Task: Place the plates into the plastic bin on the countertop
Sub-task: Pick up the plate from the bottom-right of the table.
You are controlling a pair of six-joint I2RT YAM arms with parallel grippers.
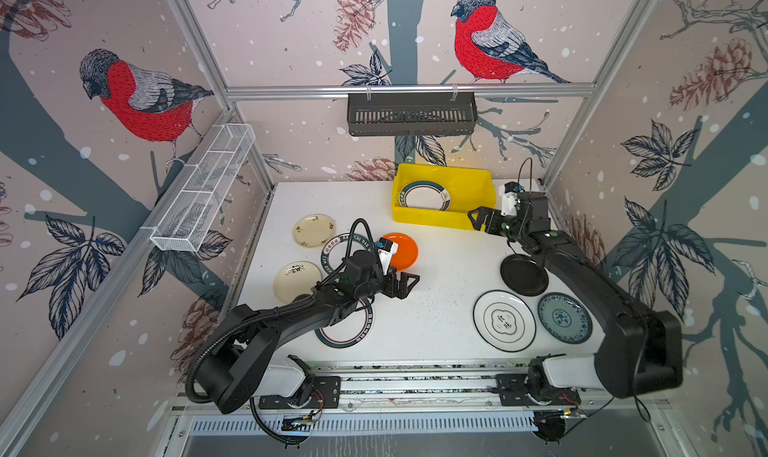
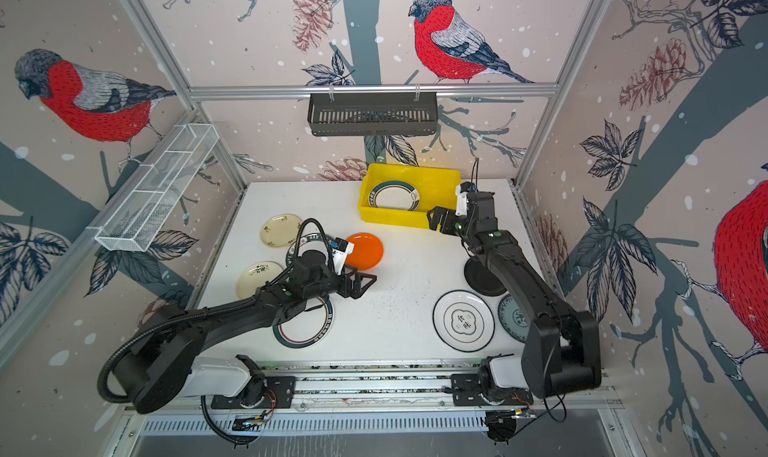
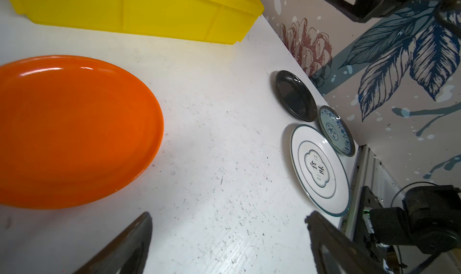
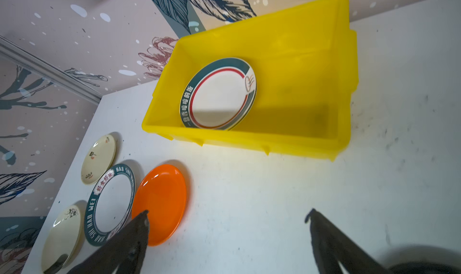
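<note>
The white speckled surface (image 1: 436,309) fills your workspace, and both arms reach over it from the near rail. Your left arm (image 1: 291,322) lies across the left half. Your right arm (image 1: 582,268) runs along the right edge toward the back.

The yellow plastic bin (image 1: 432,218) sits on the surface at the back, right of centre and close to the rear wall. In its left half lies one green-rimmed plate (image 1: 424,197) with lettering, seen clearly in the right wrist view (image 4: 219,95).

Eight more plates are out on the surface. On the right, nearest you, is a white emblem plate (image 1: 504,320). The teal-patterned plate (image 1: 564,317) is just beside it, and the black plate (image 1: 523,276) is just behind, partly under your right arm. On the left, a ringed plate (image 1: 349,334) is partly hidden beneath your left arm. Behind it, a lettered plate (image 4: 109,200) is partly covered by the wrist in both top views. The orange plate (image 1: 405,251) lies just to its right. Two smaller ones sit furthest left: the rear cream plate (image 1: 313,229) and the front cream plate (image 1: 297,280).

Your left pincer (image 1: 409,286) hangs over bare surface just in front of the orange plate. Its fingers are spread wide with nothing between them, as the left wrist view (image 3: 228,215) confirms. Your right pincer (image 1: 473,220) sits at the bin's near right corner, fingers likewise apart and empty.
</note>
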